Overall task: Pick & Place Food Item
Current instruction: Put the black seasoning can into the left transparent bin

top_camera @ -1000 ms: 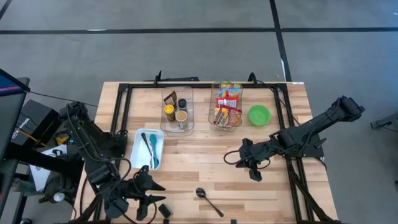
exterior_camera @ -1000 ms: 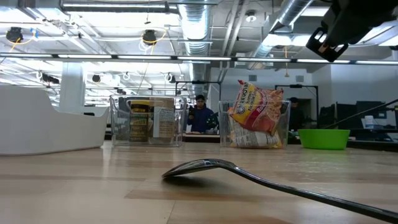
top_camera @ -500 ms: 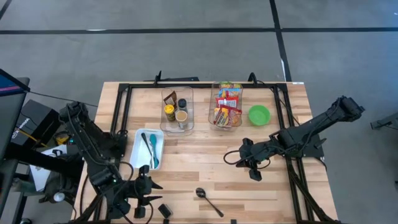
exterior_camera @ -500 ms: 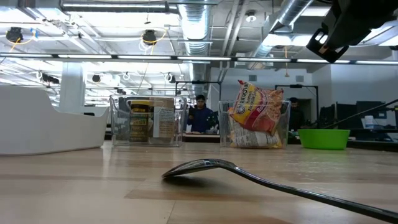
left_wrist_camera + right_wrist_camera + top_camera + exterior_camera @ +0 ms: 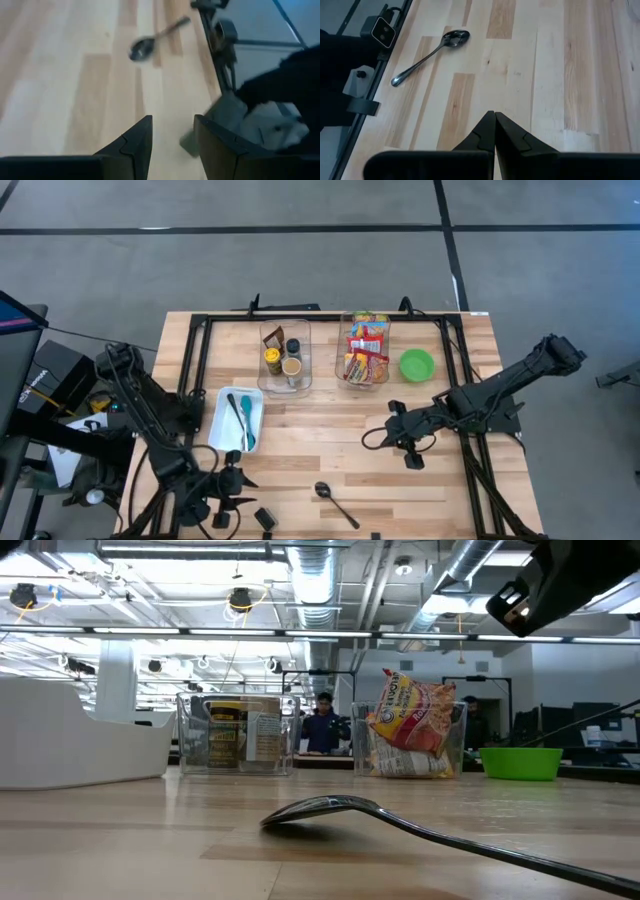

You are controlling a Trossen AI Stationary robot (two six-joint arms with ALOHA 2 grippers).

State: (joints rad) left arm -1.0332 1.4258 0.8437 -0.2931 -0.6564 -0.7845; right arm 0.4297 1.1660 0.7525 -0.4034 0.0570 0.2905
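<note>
A grey concrete floor (image 5: 300, 270) crossed by dark lines surrounds the pale wooden surface (image 5: 320, 455). Silver ducts (image 5: 320, 580) and hanging lamps (image 5: 240, 600) fill the far ceiling.

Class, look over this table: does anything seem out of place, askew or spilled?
Only the spoon: it lies loose and slanted on the bare wood near the table's front edge, away from the utensils in the white tray. Nothing is spilled.
</note>
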